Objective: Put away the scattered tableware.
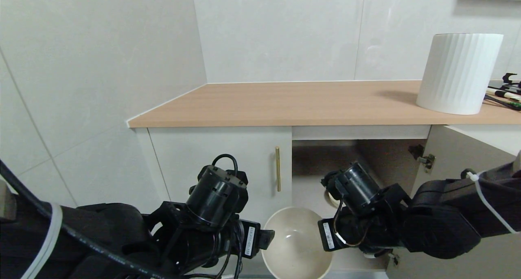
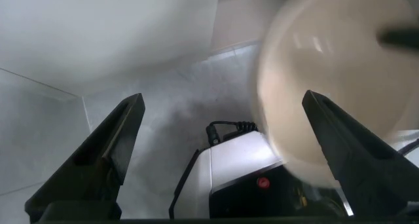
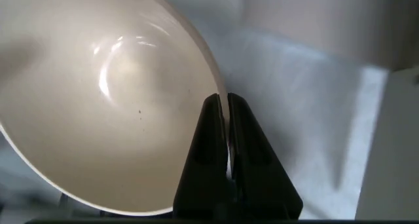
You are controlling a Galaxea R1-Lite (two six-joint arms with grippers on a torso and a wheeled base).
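Observation:
A cream bowl (image 1: 295, 242) hangs in the air between my two arms, low in front of the cabinet. My right gripper (image 3: 227, 101) is shut on the bowl (image 3: 111, 99), its two fingers pinching the rim from inside and outside. My left gripper (image 2: 224, 99) is open with nothing between its fingers. The bowl (image 2: 327, 86) sits just beside one of the left gripper's fingers (image 2: 340, 145), and I cannot tell whether they touch. In the head view the left gripper (image 1: 264, 238) is at the bowl's left edge and the right gripper (image 1: 327, 234) at its right edge.
The right cabinet door (image 1: 460, 161) stands open, showing the dark compartment (image 1: 346, 161). The left door with a brass handle (image 1: 278, 169) is closed. On the wooden counter (image 1: 285, 102) stand a white ribbed container (image 1: 460, 73) and some utensils (image 1: 504, 93) at the far right.

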